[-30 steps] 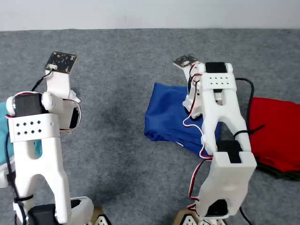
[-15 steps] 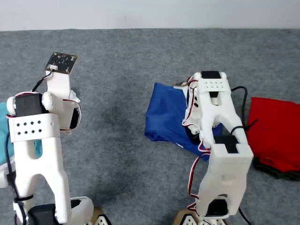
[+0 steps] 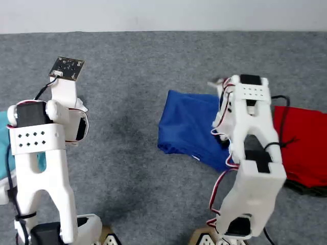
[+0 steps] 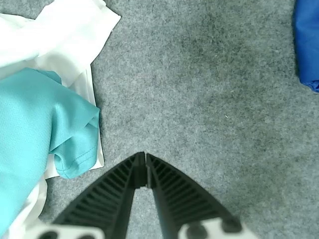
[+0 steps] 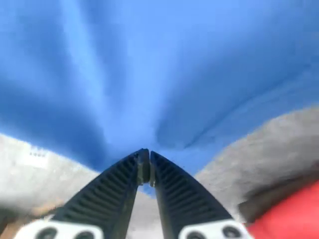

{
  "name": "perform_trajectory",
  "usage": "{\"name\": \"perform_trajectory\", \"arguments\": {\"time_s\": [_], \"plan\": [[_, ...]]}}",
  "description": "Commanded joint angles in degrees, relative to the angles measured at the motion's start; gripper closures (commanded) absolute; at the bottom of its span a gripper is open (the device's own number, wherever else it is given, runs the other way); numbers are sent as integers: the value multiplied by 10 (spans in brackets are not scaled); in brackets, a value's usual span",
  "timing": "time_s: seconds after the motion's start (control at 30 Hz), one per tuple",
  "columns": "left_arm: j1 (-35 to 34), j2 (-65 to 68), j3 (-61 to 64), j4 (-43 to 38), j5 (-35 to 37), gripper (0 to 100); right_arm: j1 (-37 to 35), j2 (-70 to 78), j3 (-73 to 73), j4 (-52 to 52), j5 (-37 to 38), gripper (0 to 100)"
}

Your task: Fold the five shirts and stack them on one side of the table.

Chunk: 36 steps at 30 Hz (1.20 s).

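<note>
We read no text, number or sign anywhere. The small white tag (image 3: pixel 196 157) at the edge of the blue cloth shirt (image 3: pixel 186 127) is illegible.

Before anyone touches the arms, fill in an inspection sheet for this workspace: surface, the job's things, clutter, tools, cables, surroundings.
Surface: grey table surface, carpet-like, bare in the middle.
Job's things: blue shirt lies rumpled beside the red shirt, which rests on a dark cloth; the teal shirt lies on the white shirt at the other side.
Clutter: nothing seen.
Tools: left tool is shut and holds nothing, above bare table; right tool is shut on blue shirt fabric, with creases running to its tips.
Cables: red, white and black wires hang loose along the right arm.
Surroundings: pale wall beyond the far edge.
</note>
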Motion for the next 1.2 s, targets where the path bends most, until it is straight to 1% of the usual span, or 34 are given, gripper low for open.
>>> {"name": "perform_trajectory", "arguments": {"time_s": [0.0, 0.1, 0.2, 0.37, 0.57, 0.63, 0.7, 0.8, 1.0, 1.07, 1.17], "plan": [[-2, -16, -2, 15, -4, 994, -20, 26, -5, 51, -8, 988], [-1, -16, -2, 15, -4, 994, -44, 32, -2, 49, -36, 989], [-1, -16, -2, 15, -4, 994, -65, 18, -15, 49, -40, 989], [-4, -16, -2, 15, -5, 994, -64, -29, -84, 47, -40, 987], [-4, -16, -2, 15, -5, 994, -13, -31, -182, -15, -41, 977], [-4, -16, -2, 15, -5, 994, 10, -25, -189, -47, -42, 936], [-4, -16, -2, 15, -5, 994, 34, -12, -191, -76, -47, 872], [-2, -16, -1, 15, -5, 994, 56, 5, -193, -106, -104, 810], [-2, -15, -1, 15, -5, 994, 52, 29, -193, -127, -175, 808], [-1, -15, -1, 15, -5, 994, 51, 37, -193, -131, -190, 808], [-1, -15, -1, 15, -5, 994, 41, 58, -193, -141, -190, 808]]}}
